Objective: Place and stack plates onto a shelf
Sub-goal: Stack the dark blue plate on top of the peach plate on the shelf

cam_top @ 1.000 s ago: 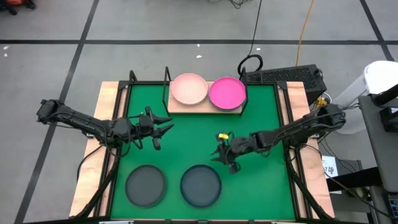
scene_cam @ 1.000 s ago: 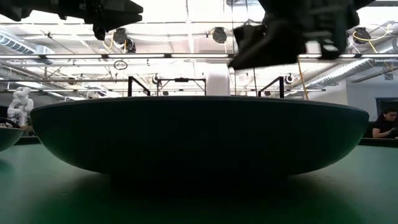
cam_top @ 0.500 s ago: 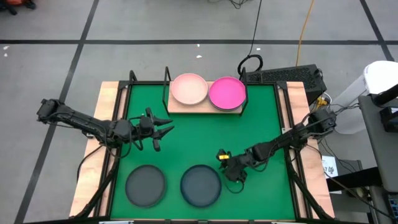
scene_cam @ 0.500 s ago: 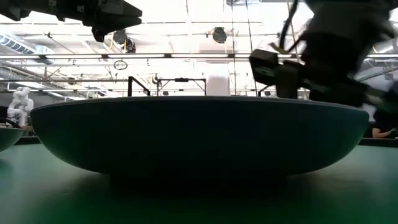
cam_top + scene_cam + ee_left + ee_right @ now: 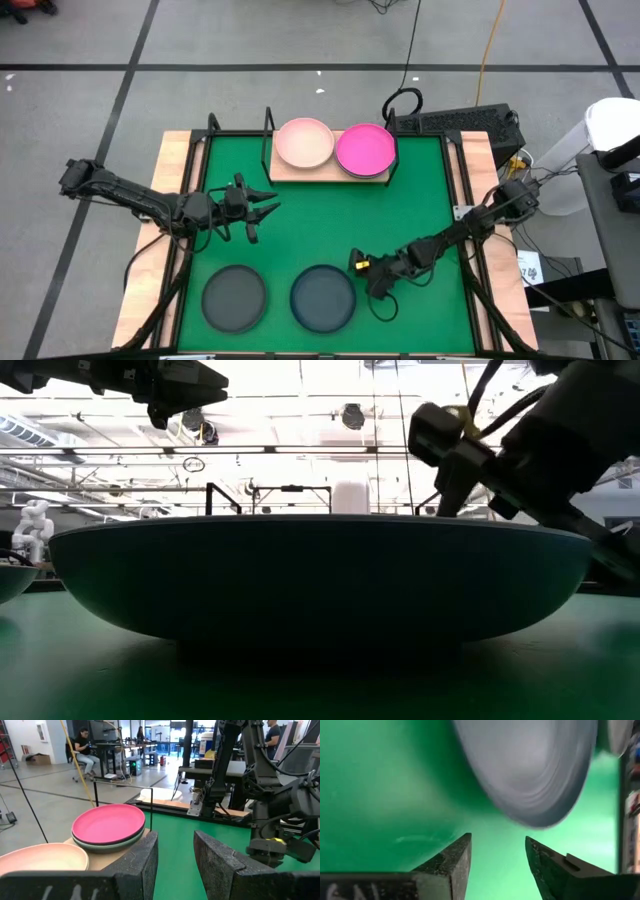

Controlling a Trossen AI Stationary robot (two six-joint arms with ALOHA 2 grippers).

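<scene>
Right gripper (image 5: pixel 368 283) parted, empty, beside dark plate (image 5: pixel 323 297), blurred in wrist view; left gripper (image 5: pixel 262 208) parted, empty; pale plate (image 5: pixel 107 843) mostly hidden under hot-pink plate (image 5: pixel 365 149)

Two arms over the table, only the right one low
Left gripper (image 5: pixel 262 208) hovers, fingers apart, empty; right gripper (image 5: pixel 372 287) angles down, fingers spread, holding nothing.
</scene>
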